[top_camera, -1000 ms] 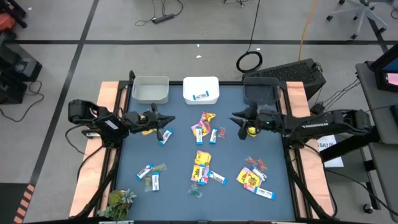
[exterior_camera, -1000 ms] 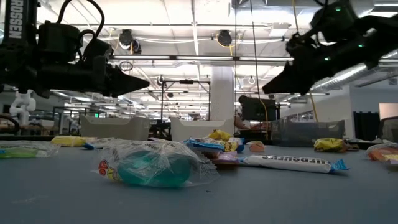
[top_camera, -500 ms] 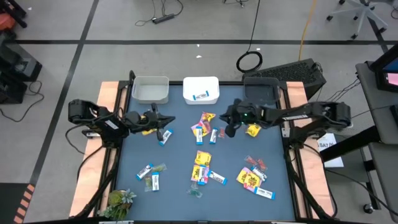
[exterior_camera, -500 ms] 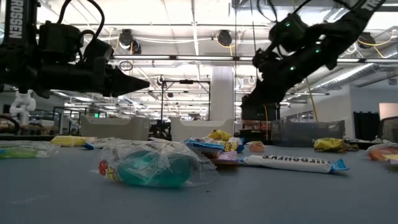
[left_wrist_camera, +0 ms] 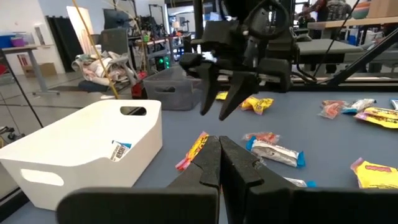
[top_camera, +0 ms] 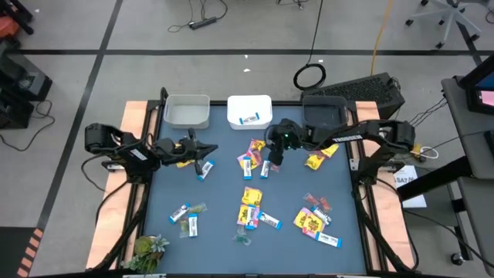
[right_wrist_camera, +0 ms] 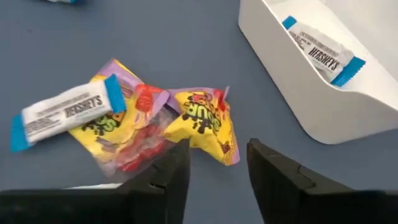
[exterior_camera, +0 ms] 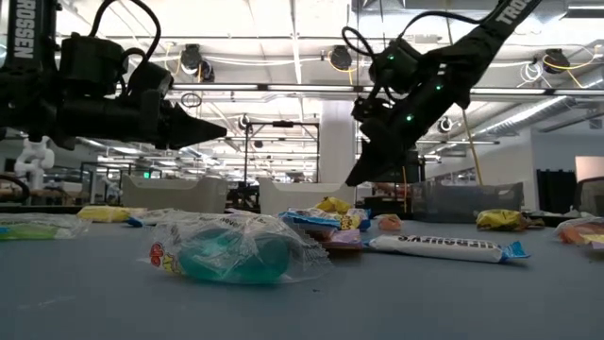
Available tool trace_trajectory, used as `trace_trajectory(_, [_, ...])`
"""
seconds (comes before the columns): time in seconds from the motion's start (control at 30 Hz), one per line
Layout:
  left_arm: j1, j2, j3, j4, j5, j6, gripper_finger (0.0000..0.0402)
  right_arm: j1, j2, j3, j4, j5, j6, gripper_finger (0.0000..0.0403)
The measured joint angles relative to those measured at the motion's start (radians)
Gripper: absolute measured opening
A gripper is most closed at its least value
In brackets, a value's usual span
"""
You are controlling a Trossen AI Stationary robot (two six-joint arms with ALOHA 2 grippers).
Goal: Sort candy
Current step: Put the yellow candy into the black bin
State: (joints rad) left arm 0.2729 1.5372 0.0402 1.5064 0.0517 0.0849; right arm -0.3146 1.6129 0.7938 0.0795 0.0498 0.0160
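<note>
Right claw, fingers apart, hangs directly above yellow packet beside white bin; left claw closed, farther.

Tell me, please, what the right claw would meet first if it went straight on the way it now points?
Most likely the yellow Sour Patch packet lying just ahead of the open right claw, beside the white bin. It overlaps a second packet, so depth is a little uncertain.

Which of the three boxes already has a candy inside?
The white middle bin holds one blue-and-white bar. The pale bin to its left and the dark bin to its right look empty.
</note>
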Motion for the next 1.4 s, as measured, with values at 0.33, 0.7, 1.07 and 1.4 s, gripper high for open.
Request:
trace_trajectory(0.33, [0.001, 0.0, 0.0, -0.001, 0.0, 0.0, 0.0002, -0.032, 0.102, 0.033, 0.009, -0.023, -0.058, 0.0174])
trace_trajectory(0.7, [0.001, 0.0, 0.0, 0.003, -0.001, 0.01, 0.0002, -0.051, 0.166, 0.032, 0.048, -0.082, -0.062, 0.0096])
trace_trajectory(1.07, [0.003, 0.0, 0.0, 0.002, -0.004, 0.026, 0.0002, -0.049, 0.114, 0.032, 0.061, -0.077, -0.083, 0.0006])
trace_trajectory(1.4, [0.004, 0.0, 0.0, -0.007, -0.008, 0.029, 0.0002, -0.031, -0.119, 0.032, -0.093, 0.049, -0.083, 0.0001])
